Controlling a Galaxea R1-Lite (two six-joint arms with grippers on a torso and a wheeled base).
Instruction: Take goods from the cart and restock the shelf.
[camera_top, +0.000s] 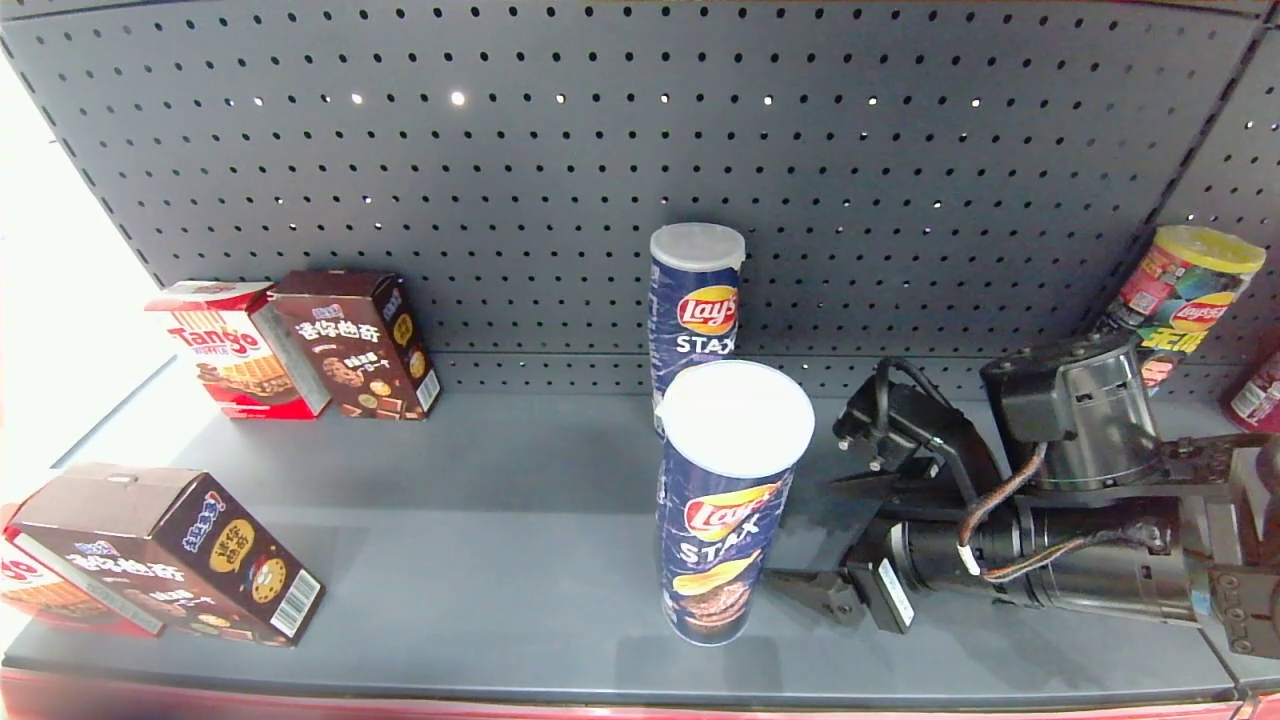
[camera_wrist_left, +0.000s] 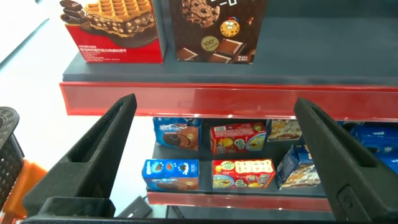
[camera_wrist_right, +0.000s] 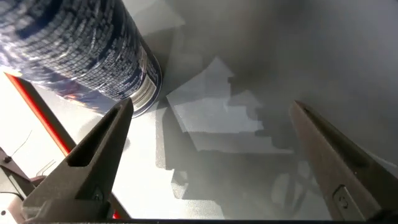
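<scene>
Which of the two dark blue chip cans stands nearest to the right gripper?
The front can, beside the open right gripper near the shelf edge; the other blue can stands behind it, by the pegboard.

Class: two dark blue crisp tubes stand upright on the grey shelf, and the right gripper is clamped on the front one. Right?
No. The head view shows the right gripper open beside the front dark blue crisp tube, not clamped on it. The rest holds.
</scene>
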